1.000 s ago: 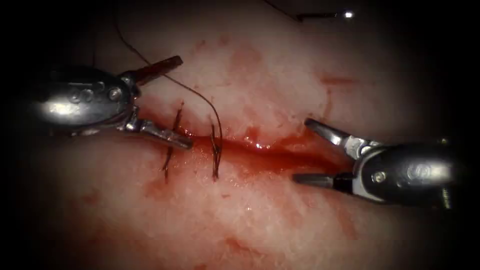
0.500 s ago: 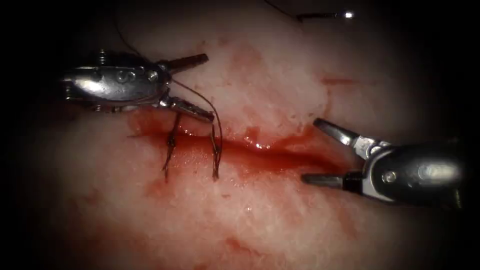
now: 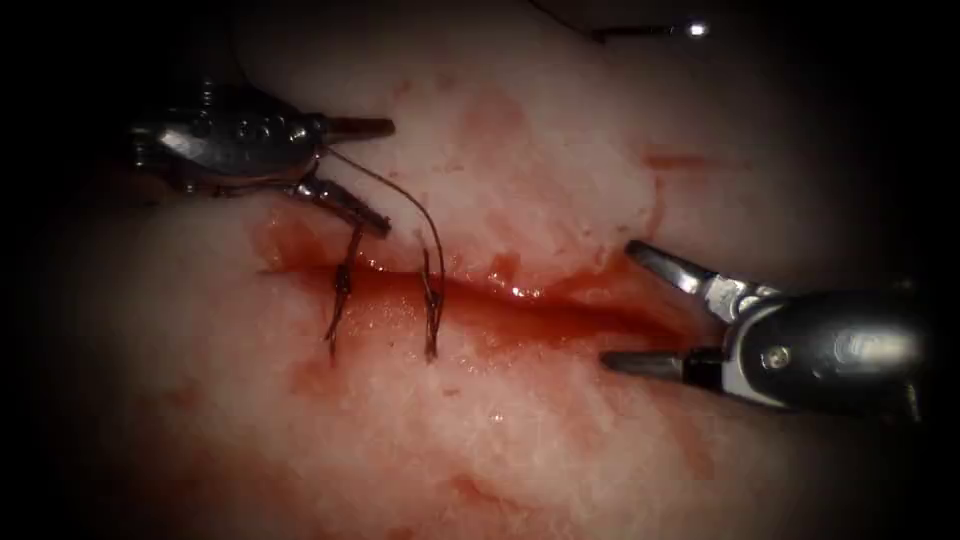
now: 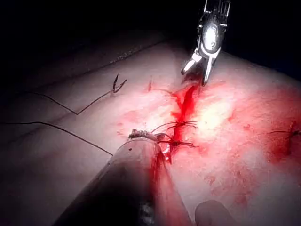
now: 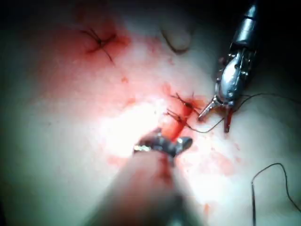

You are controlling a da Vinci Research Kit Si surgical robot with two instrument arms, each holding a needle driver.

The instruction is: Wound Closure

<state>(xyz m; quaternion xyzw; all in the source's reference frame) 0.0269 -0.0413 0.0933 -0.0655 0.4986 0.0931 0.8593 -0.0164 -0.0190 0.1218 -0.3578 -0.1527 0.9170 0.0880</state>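
From the endoscope, the left end effector (image 3: 375, 170) stands spread and empty above the cut's (image 3: 560, 300) left end, thread (image 3: 400, 195) arching between its jaws to the second of two stitches (image 3: 432, 300); the right end effector (image 3: 630, 305) gapes empty astride the right end. Along the left wrist camera, stitches cross the red fluid (image 4: 186, 101) on the tissue (image 4: 235, 155). A needle can be made out at the endoscope view's top right.

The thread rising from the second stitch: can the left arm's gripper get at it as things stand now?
Probably yes. The left gripper is open beside the thread, which passes between its jaws, holding nothing. Nothing lies between them; the right gripper is open far along the cut.
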